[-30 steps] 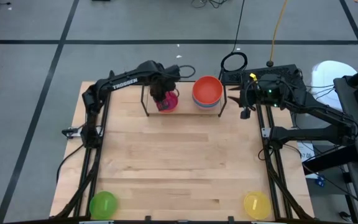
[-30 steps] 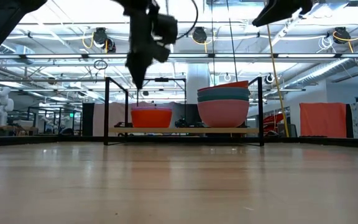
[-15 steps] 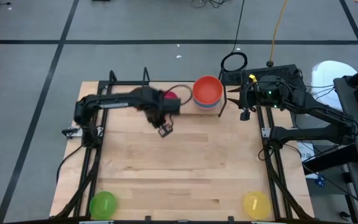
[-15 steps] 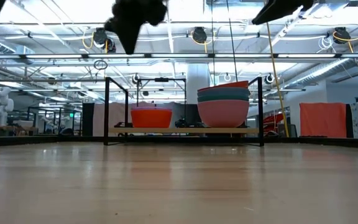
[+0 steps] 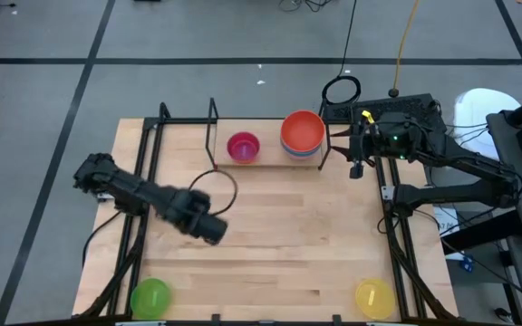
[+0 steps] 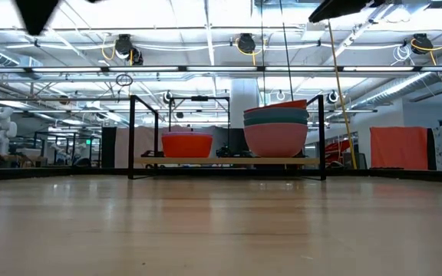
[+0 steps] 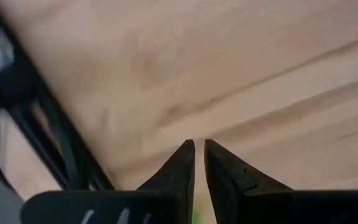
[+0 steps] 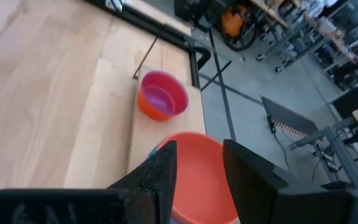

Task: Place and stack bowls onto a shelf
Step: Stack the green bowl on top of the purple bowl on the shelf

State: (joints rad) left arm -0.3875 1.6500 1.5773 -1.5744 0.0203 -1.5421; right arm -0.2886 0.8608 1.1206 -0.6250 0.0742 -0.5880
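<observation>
1. High view: left claw (image 5: 214, 232) out over bare desk (image 5: 279, 244), carrying nothing, well apart from the shelf (image 5: 270, 156) where a pink-topped pair of bowls (image 5: 243, 146) and an orange-topped stack (image 5: 302, 132) sit. Green bowl (image 5: 150, 296) at the near edge beyond the left claw, yellow bowl (image 5: 373, 295) in the opposite near corner. Right claw (image 5: 356, 154) parked just beside the shelf's end. Likely risk: a fast, low approach nudging the green bowl off the desk edge.

2. Low view: only the tips of both claws in sight, at the top edge. Orange bowl (image 6: 186, 144) and the tall stack (image 6: 275, 127) on the shelf board (image 6: 229, 160); a clumsy later placement could topple that stack.

3. Left wrist view: fingers (image 7: 182, 165) nearly clenched, a thin slit between, gripping nothing, hanging above wood. Needs spreading before any grasp, or the rim gets shoved aside.

4. Right wrist view: jaws parted, empty, the orange-topped stack directly ahead, pink bowl farther off.
</observation>
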